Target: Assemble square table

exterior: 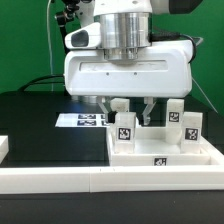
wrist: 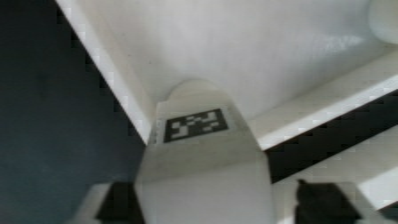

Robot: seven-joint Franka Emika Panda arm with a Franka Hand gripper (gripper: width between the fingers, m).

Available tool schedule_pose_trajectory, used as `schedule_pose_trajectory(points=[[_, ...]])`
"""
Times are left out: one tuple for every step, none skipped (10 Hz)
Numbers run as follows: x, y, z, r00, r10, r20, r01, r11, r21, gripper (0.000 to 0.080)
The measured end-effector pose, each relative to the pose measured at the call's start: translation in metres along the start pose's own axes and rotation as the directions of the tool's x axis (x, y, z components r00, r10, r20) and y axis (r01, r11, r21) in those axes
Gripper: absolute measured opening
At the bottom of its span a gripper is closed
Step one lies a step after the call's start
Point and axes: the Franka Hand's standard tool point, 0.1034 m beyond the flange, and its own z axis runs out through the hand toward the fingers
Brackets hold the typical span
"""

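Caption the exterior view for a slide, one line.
End effector straddling a white tagged leg standing on the square tabletop, three more legs upright nearby.

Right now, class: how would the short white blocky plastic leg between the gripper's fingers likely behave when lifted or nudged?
The short white blocky plastic leg looks rigid, so it probably won't flex. Its smooth, glossy faces may slip in a loose grip. Standing upright on a small base, it could tip if the gripper nudges it sideways.
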Motion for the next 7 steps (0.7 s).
schedule_pose_trajectory(points=[[0.001, 0.003, 0.0, 1.0, -0.003, -0.002, 0.003, 1.0, -0.003, 0.0314], [0.002, 0.003, 0.0, 1.0, 0.007, -0.002, -0.007, 1.0, -0.003, 0.0313], [0.002, 0.005, 0.0, 1.0, 0.019, -0.003, -0.019, 1.0, -0.003, 0.0313], [0.004, 0.007, 0.0, 0.999, 0.032, -0.008, -0.032, 0.999, -0.001, 0.0313], [0.005, 0.009, -0.001, 0.999, 0.05, -0.018, -0.05, 0.999, 0.0, 0.0313], [0.006, 0.011, -0.001, 0.992, 0.124, -0.024, -0.124, 0.992, -0.003, 0.0311], [0.008, 0.016, -0.001, 0.98, 0.196, -0.033, -0.196, 0.981, -0.004, 0.0311]])
